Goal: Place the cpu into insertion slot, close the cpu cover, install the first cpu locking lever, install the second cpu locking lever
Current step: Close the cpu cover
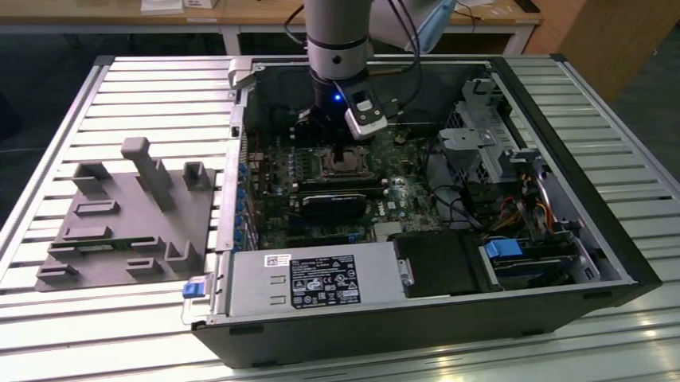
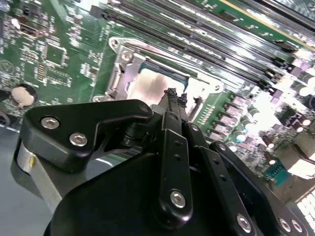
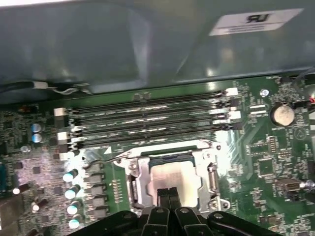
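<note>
Slatted metal worktop (image 1: 138, 87) is seen carrying an open computer case (image 1: 595, 263) laid on its side, with a grey holder block (image 1: 127, 215) beside it towards the exterior view's left and wooden desks behind. The hand (image 3: 169, 194) is held straight above the insertion slot (image 1: 342, 163), its fingers drawn together with nothing seen between them. The cpu (image 3: 174, 174) is seated in the slot, directly under the fingertips, which are set over the chip's edge farthest from the long memory slots (image 3: 147, 118); contact cannot be judged. The cpu cover (image 3: 142, 184) appears laid flat around the chip. A thin wire lever (image 3: 106, 158) stands out beside it.
</note>
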